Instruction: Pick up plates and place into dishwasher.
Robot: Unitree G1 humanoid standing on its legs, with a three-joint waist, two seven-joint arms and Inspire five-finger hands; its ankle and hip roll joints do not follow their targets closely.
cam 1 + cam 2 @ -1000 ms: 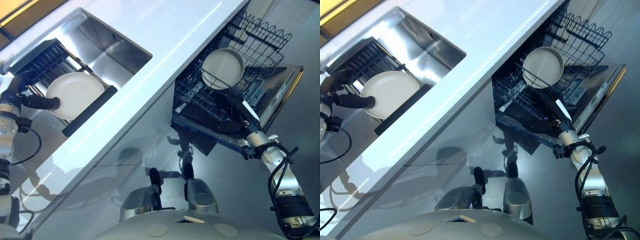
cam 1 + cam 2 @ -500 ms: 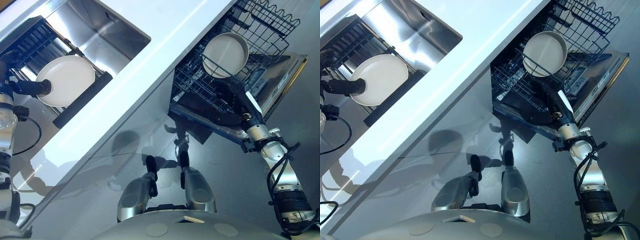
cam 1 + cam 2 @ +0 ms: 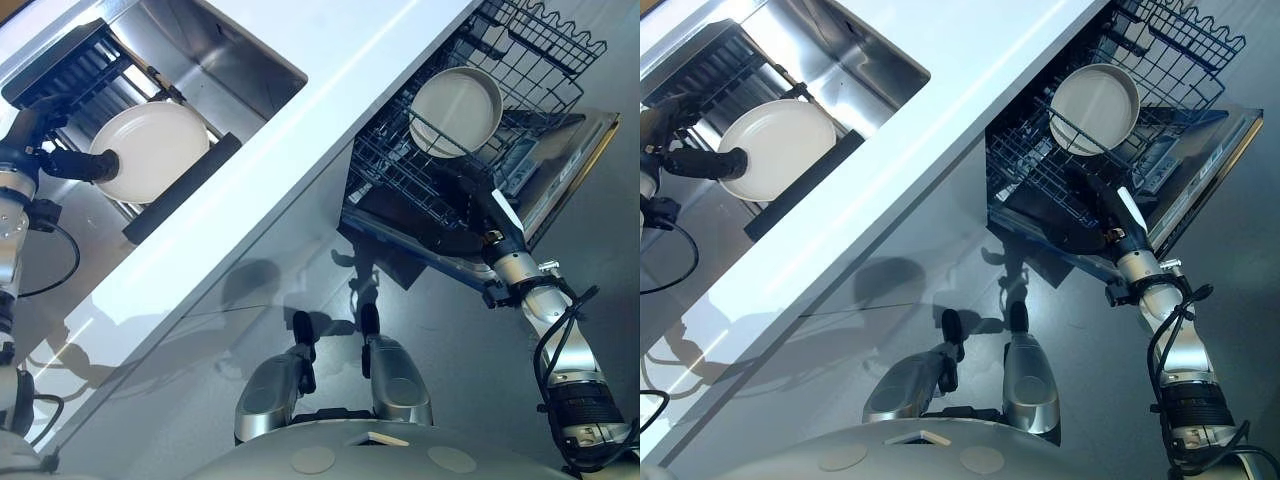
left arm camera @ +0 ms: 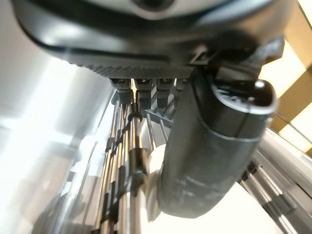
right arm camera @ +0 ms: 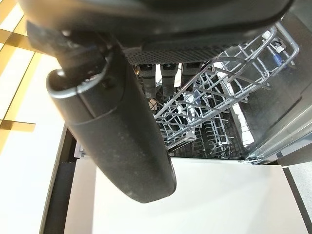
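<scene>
Plate (image 3: 152, 151) by open left hand (image 3: 62, 163) at sink rack (image 3: 170, 195); right hand (image 3: 478, 203) fingers unclear, by dishwasher rack (image 3: 400, 170).

My two head eyes look down, sharing sink (image 3: 215, 85) and dishwasher (image 3: 470, 165); each wrist camera peers close along its own hand.

Bright overhead glare on the countertop (image 3: 300, 130); blurred, close wrist views.
</scene>
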